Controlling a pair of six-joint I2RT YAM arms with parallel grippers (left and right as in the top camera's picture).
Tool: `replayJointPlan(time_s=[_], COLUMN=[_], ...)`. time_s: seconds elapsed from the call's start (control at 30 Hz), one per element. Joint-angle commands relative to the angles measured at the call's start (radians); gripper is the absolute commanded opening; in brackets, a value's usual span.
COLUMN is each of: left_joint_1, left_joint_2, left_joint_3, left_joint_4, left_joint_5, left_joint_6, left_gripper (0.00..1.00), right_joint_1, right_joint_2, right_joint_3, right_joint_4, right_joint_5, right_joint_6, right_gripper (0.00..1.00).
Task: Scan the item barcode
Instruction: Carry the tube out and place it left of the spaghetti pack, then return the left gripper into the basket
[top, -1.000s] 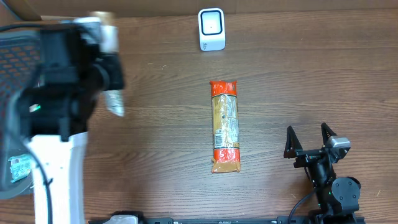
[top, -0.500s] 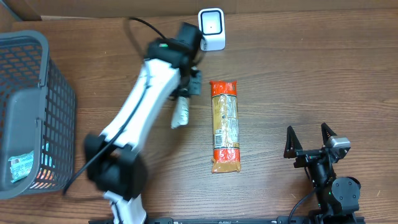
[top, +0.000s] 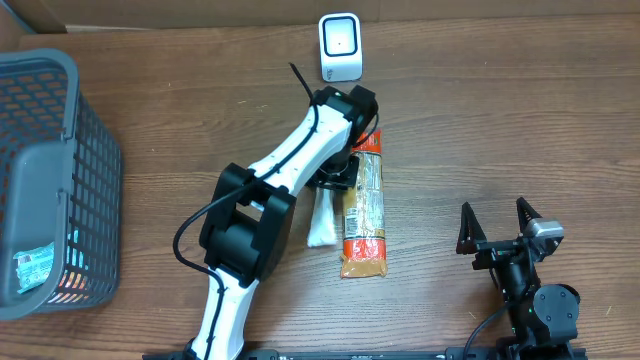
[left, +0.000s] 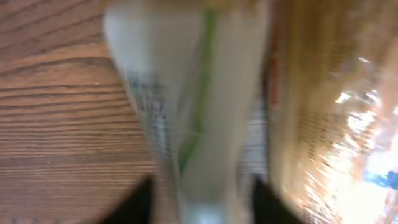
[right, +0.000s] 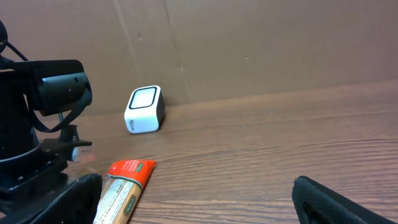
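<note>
Overhead, left gripper: reached out to mid-table, low over the upper end of the white packet.
Overhead, white packet: flat on the table, lengthwise, just beside the left edge of the pasta pack, in front of the barcode scanner and apart from it.
Overhead, basket: at the left edge, well away from the packet.
Overhead, right gripper: parked at the near right, fingers spread wide, nothing between them.
Left wrist, white packet: fills the middle, blurred, with a green stripe down it; wood grain to its left.
Left wrist, pasta pack: orange and shiny, along the right side.
Left wrist, left gripper: dark fingers stand on either side of the packet's near end. They seem close to it, but they are opening, letting go of it.
Right wrist, right gripper: both tips far apart at the bottom corners, bare table between.
Right wrist, barcode scanner: upright by the back wall.
Right wrist, pasta pack: orange end showing in front of the scanner.
</note>
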Motion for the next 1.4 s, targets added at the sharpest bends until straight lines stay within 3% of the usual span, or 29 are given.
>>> replayJointPlan(time_s=[0.0,0.13,0.37,0.57,0.73,0.87,1.03,1.2,1.37], left_joint_1=[-0.007,-0.004,-0.002,0.045,0.144,0.31,0.633,0.978,1.233], left_joint_2=[0.013,0.012,-0.054,-0.184,-0.322,-0.443,-0.549,-0.59,-0.573], left_joint_3=[0.015,0.051,0.33,0.576,0.637,0.64,0.639,0.639,0.637], left_joint_4=[0.0,-0.023,-0.141,-0.238,-0.256,-0.287,-0.326,-0.308,-0.292], left_joint_5=[0.008,0.012,0.011,0.008,0.008,0.013,0.031,0.05,0.112], left_joint_6=[-0.008,0.003,0.043,0.085,0.183,0.204,0.163,0.037,0.026], left_gripper=[1.0,1.0,0.99,1.0,1.0,1.0,1.0,1.0,1.0], right_joint_1=[-0.003,-0.003,-0.003,-0.003,-0.003,-0.003,-0.003,-0.003,-0.003], right_joint_2=[-0.009,-0.009,-0.009,-0.009,-0.009,-0.009,-0.009,-0.009,-0.009], right_joint_3=[-0.01,-0.01,-0.01,-0.01,-0.01,-0.01,-0.01,-0.01,-0.01], right_joint_4=[0.006,0.006,0.006,0.006,0.006,0.006,0.006,0.006,0.006], right_joint_5=[0.006,0.006,0.006,0.006,0.006,0.006,0.006,0.006,0.006], right_joint_6=[-0.001,-0.001,-0.001,-0.001,-0.001,-0.001,-0.001,-0.001,-0.001], right_gripper=[1.0,1.0,1.0,1.0,1.0,1.0,1.0,1.0,1.0])
